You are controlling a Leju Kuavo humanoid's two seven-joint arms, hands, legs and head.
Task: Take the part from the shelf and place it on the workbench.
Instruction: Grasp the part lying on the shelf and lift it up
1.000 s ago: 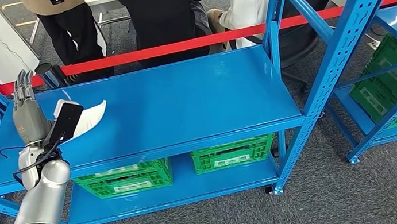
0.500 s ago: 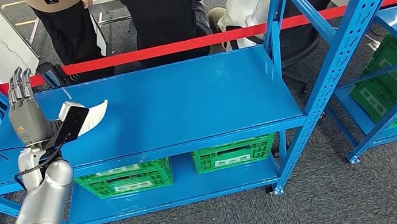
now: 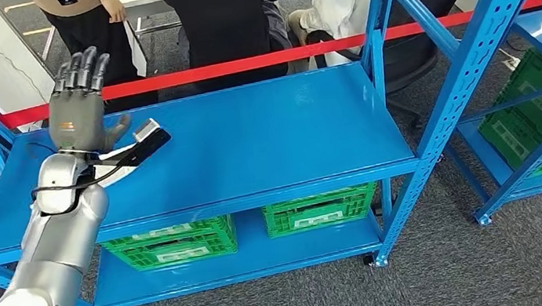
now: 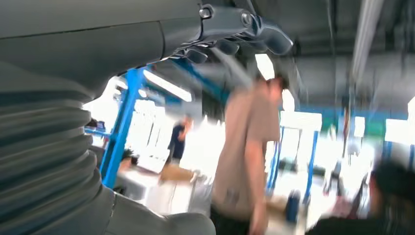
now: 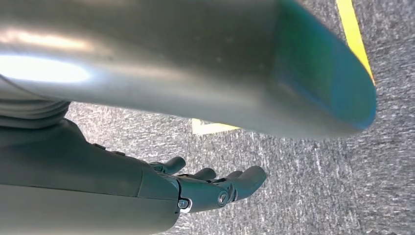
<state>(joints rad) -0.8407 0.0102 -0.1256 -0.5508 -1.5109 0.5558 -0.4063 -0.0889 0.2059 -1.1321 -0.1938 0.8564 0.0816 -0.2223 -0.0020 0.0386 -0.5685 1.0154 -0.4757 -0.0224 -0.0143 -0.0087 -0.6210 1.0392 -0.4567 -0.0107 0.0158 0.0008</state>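
Note:
My left hand (image 3: 79,103) is raised above the left end of the blue shelf's top board (image 3: 265,134), fingers spread and pointing up, nothing in it. Just below the wrist, a sliver of the white curved part (image 3: 110,168) shows on the board, mostly hidden by the black camera block at my wrist. In the left wrist view the fingers (image 4: 235,29) stretch out, blurred, in front of a standing person. My right hand (image 5: 210,188) hangs over grey carpet, fingers loosely bent and holding nothing.
A red barrier tape (image 3: 256,61) runs behind the shelf, with people standing beyond it. Two green crates (image 3: 169,244) (image 3: 319,210) sit on the lower board. A blue upright (image 3: 476,55) and a second rack with a green crate (image 3: 539,110) stand right.
My left hand has risen and swung right while turning, its fingers now spread wide. The white part, plainly visible beside the wrist before, is now mostly covered by it.

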